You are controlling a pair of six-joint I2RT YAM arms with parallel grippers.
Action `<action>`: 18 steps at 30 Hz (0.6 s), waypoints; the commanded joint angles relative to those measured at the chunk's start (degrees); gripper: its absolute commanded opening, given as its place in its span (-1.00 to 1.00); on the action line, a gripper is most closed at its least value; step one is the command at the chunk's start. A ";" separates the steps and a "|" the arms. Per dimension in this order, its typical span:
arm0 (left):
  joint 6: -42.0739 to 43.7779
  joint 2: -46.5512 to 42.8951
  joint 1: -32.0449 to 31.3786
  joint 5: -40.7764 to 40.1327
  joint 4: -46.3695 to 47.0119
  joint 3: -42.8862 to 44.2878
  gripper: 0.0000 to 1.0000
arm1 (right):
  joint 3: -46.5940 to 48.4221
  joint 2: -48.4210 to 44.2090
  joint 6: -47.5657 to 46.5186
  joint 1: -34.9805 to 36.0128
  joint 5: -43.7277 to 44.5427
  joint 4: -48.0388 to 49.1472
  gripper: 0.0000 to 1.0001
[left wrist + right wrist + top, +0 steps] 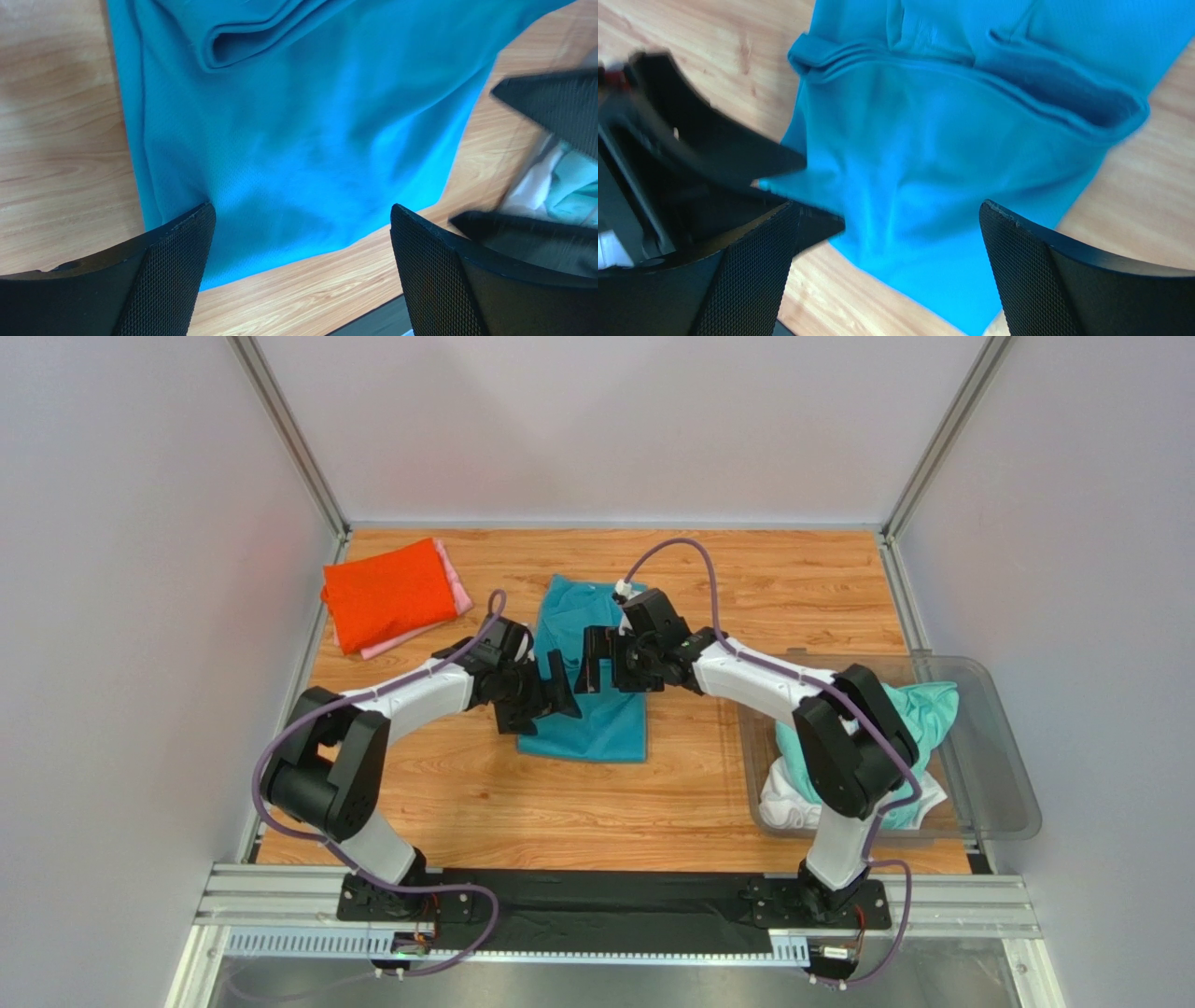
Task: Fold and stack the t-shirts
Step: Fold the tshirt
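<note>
Hovering over the half-folded teal t-shirt [596,728] lying directly beneath them on the tabletop [786,588], your left pincer [554,693] and right pincer [606,661] both stand spread apart and empty, so folding looks midway; next, pinch its edges for another fold.

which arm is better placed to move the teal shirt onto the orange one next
Probably left. The orange-red shirt lies far left, on that arm's side, and the left claw hangs open over the teal shirt. The right claw, also open, would have to reach across.
</note>
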 commanded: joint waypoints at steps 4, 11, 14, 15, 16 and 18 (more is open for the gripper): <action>-0.23 -0.32 -0.06 -1.92 1.60 -4.20 0.99 | 7.42 8.46 -0.57 -2.45 0.16 2.50 1.00; -0.41 -0.67 -0.06 -3.07 1.95 -7.63 0.99 | 10.68 14.37 -0.57 -4.38 0.87 2.32 1.00; -1.02 -2.33 -0.14 -2.19 3.26 -10.36 0.99 | 8.93 13.76 -0.05 -4.30 -0.62 2.23 1.00; -1.11 -2.86 -0.58 -1.84 3.44 -11.06 0.99 | 7.88 13.06 -0.05 -3.86 -0.62 2.93 1.00; -1.37 -4.34 -0.85 -1.92 3.44 -11.76 0.99 | 6.91 11.22 0.04 -3.42 -0.10 2.93 1.00; -2.08 -6.20 -1.90 -2.54 3.00 -14.13 0.99 | 3.92 8.84 -0.05 -2.72 0.17 3.02 1.00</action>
